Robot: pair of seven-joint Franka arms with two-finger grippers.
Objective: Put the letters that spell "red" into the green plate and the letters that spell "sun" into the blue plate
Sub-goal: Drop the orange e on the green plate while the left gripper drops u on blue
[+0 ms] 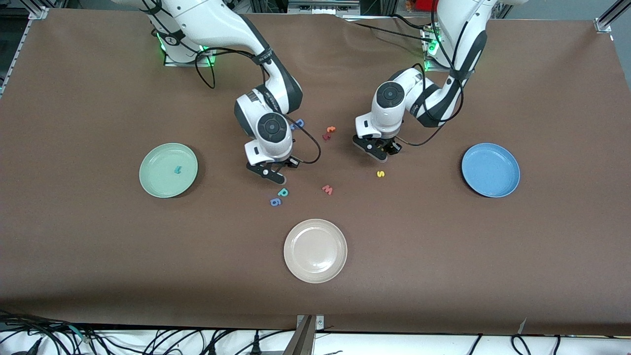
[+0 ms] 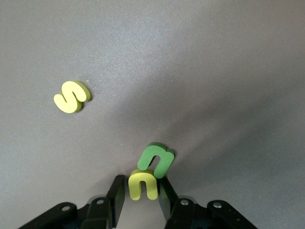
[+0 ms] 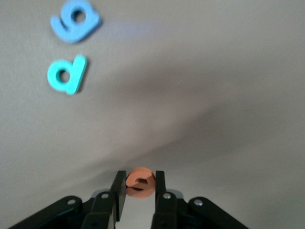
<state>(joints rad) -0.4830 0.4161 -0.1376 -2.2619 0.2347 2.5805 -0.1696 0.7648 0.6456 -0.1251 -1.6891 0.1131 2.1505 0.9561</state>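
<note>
Green plate (image 1: 148,185), blue plate (image 1: 508,185); letters for "red" and "sun" on the counter (image 1: 74,98).
Green plate, toward the right arm's end, holds the teal r (image 1: 177,170); blue plate bare. Wrist views alone show right gripper (image 3: 138,187) closed on orange e (image 3: 140,182), left gripper (image 2: 142,191) closing on yellow u (image 2: 142,185) beside green n (image 2: 156,160). Yellow s (image 1: 380,173) and teal d (image 1: 283,192) remain.

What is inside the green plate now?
One small teal letter lies inside the green plate, near its middle. The rest of the plate's surface shows bare. Nothing covers the plate, so no part of its inside is hidden.
</note>
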